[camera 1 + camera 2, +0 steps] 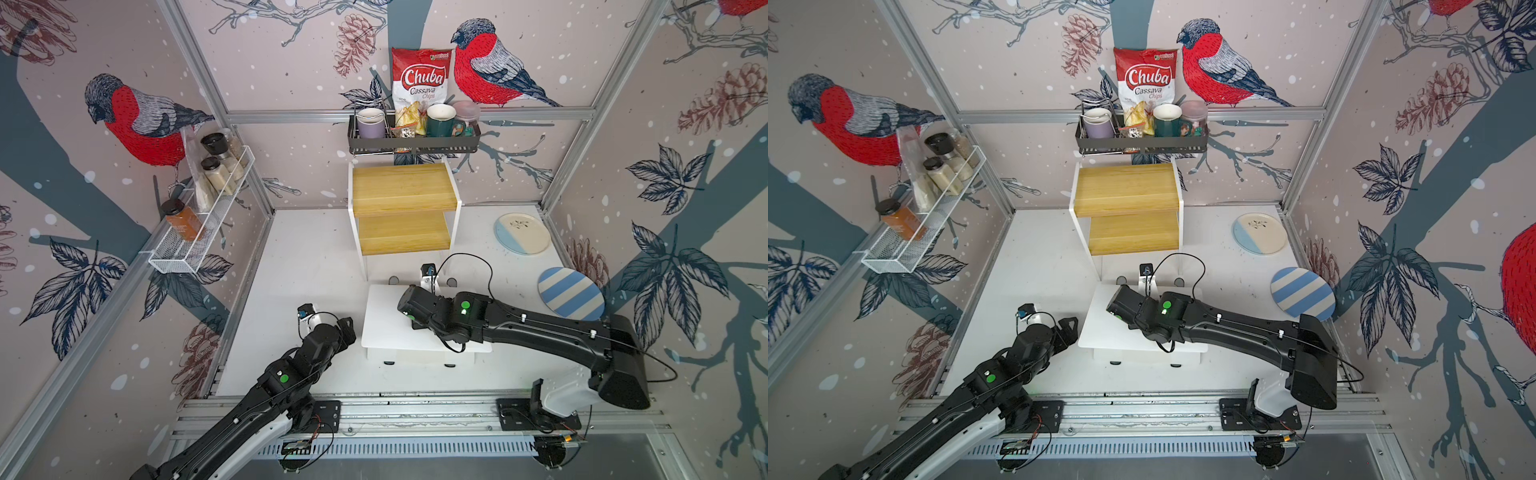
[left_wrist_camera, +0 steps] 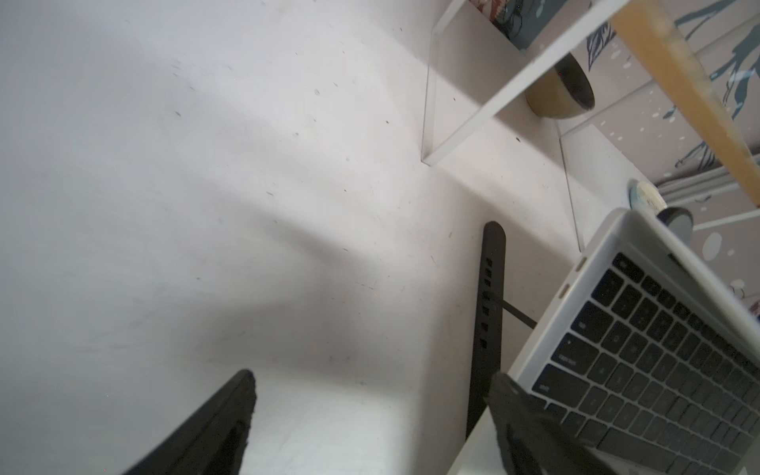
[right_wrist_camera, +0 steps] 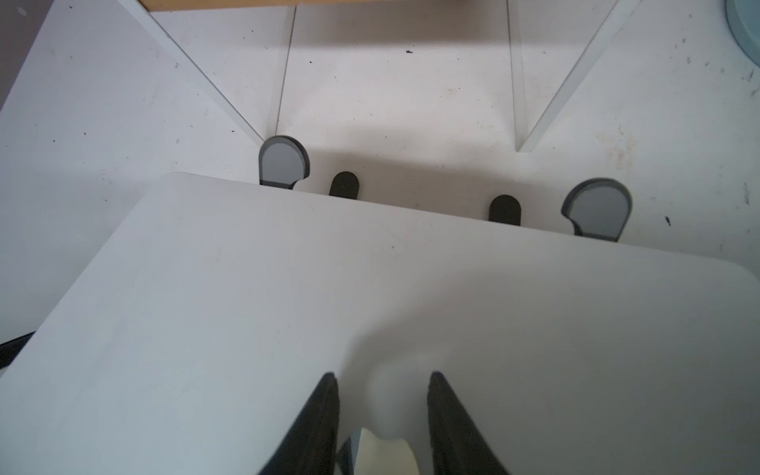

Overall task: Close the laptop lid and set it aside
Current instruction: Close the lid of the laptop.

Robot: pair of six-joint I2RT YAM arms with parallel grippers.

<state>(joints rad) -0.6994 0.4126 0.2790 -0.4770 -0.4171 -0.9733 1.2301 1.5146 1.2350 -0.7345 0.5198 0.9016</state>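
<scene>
Fingers (image 3: 318, 419) of my R gripper (image 3: 382, 376) sit slightly apart, empty, tips on the lid (image 3: 370, 267) to push it down. The laptop (image 2: 658, 349) is on its stand (image 2: 489, 296), still open. L gripper (image 2: 372, 376) gapes wide at its edge, holding nothing, prob. to steady it.

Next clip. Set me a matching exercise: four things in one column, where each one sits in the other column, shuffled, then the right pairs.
Things:
1. Chuba chips bag
2. orange spice jar
3. blue-striped plate
4. laptop

Places:
A. raised on the black stand, mid-table
B. in the white wire rack on the left
C. on the table, near its right edge
D. in the black basket at the back

Pairs: 1-D, 2-B, 3-C, 4-A
</scene>
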